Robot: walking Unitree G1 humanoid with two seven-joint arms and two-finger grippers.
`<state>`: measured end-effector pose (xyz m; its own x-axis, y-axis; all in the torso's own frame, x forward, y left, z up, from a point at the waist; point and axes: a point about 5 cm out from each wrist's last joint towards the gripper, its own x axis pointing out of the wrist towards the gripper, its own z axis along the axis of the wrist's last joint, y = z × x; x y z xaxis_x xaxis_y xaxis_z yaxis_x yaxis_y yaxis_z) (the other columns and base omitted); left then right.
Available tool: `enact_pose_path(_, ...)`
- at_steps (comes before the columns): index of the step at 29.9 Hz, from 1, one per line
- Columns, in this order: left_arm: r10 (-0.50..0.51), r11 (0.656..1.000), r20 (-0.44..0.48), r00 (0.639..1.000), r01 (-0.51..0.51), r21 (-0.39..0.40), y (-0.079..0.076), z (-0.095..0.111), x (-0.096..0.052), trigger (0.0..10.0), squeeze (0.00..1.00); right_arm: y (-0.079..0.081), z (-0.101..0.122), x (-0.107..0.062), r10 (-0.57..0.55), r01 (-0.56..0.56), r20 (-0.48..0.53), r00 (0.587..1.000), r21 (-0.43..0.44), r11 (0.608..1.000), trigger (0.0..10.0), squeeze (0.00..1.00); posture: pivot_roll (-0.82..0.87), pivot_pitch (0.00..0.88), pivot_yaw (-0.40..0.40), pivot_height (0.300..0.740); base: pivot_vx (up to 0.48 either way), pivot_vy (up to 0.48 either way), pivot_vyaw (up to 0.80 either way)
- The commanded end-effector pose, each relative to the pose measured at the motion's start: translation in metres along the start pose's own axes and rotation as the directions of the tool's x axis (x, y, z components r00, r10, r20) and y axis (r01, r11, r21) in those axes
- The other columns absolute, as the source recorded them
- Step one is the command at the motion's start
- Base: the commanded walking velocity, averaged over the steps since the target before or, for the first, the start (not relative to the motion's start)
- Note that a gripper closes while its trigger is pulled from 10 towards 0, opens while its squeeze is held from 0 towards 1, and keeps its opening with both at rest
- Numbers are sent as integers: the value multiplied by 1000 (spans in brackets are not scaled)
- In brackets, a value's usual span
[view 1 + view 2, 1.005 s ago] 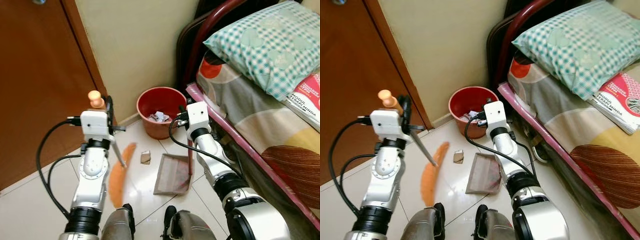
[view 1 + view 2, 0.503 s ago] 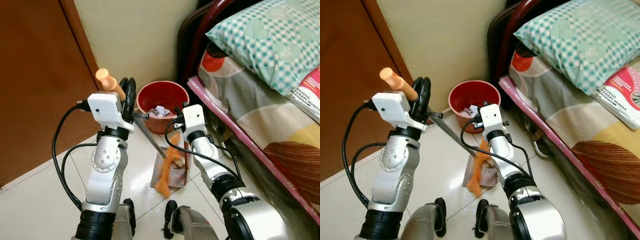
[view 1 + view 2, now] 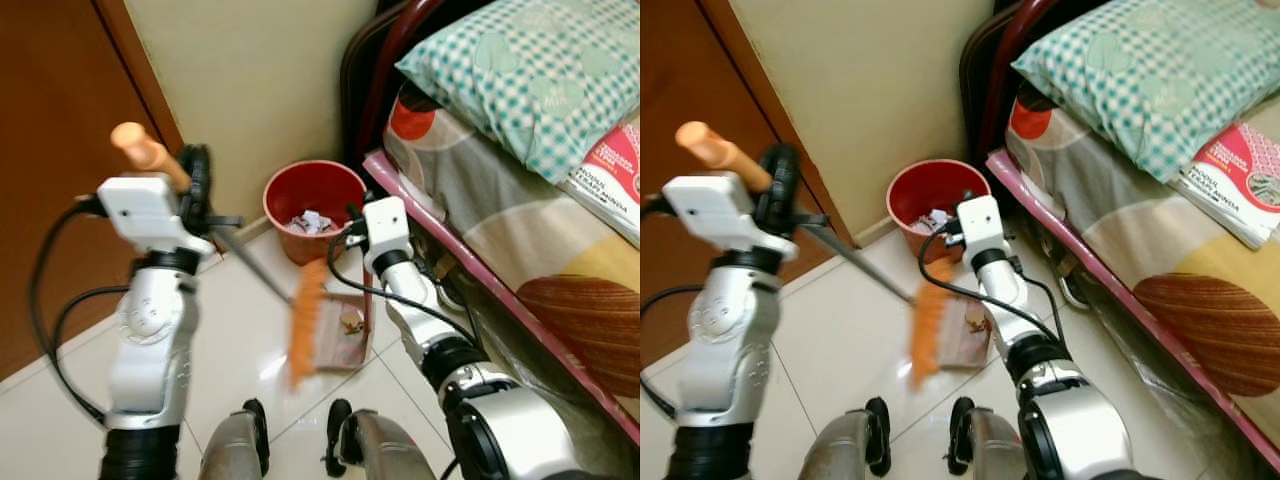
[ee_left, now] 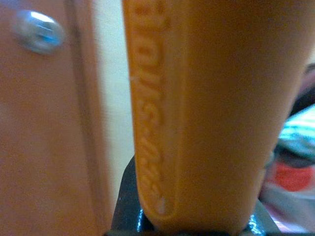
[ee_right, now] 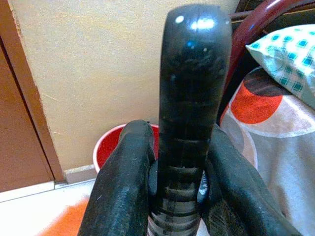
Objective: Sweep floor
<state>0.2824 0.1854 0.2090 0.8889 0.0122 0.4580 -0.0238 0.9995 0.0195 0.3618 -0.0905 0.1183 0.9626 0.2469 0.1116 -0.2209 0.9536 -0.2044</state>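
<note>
**Sweeping near the end: scrap is on the dustpan, emptying is left**

All places here are given from the red bin (image 3: 314, 207), which stands on the floor against the wall, beside the bed (image 3: 520, 240).

To the left of the bin, near the door (image 3: 60, 150), the left gripper (image 3: 193, 190) is clamped on the broom (image 3: 305, 320), just under its orange handle end (image 3: 140, 150). The grey stick runs down from there toward the bin, and the orange bristles, blurred, are lifted off the floor in front of the bin, at the left edge of the dustpan (image 3: 340, 335).

The dustpan lies on the tiles just in front of the bin. A small scrap (image 3: 350, 320) is on it, so I judge the gathering step as mostly done. The tiles around the dustpan look free of other scraps, as far as the pictures show.

Above the dustpan, the right gripper (image 5: 172, 196) is closed on the black upright dustpan handle (image 5: 189, 98), the two fingers (image 5: 123, 182) pressing it from both sides.

The bin already has crumpled paper inside. What is left, in my judgement, is to lift the dustpan and tip the scrap into the bin.
</note>
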Motion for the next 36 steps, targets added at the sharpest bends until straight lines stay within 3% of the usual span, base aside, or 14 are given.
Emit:
enact_pose_path(1,11,1000,59,998,-12,22,5,4,-1,10000,0,-3,2,0,0,0,18,1000,-1,1000,10000,0,121,181,-51,740,0,0,0)
enact_pose_path(8,10,999,16,1000,-10,44,5,-18,-5,10000,0,-17,0,-5,-28,27,29,999,36,999,10000,0,93,125,-48,740,0,0,0)
enact_pose_path(16,163,964,-166,973,-121,236,12,-71,-32,10000,0,-46,4,-21,-62,51,86,994,118,992,10000,0,53,46,-25,740,0,0,0)
enact_pose_path(23,165,960,-230,959,-103,259,11,-86,-45,10000,0,-67,15,-37,-80,55,107,991,219,974,10000,0,14,5,-7,740,0,0,0)
enact_pose_path(30,206,938,-287,935,-105,329,25,-105,-56,10000,0,-79,40,-59,-12,-22,104,995,318,948,10000,0,-9,0,2,740,0,0,0)
enact_pose_path(36,191,945,-324,927,-84,316,18,-115,-63,10000,0,-85,68,-62,34,-81,138,990,346,935,10000,0,-38,0,8,740,0,0,0)
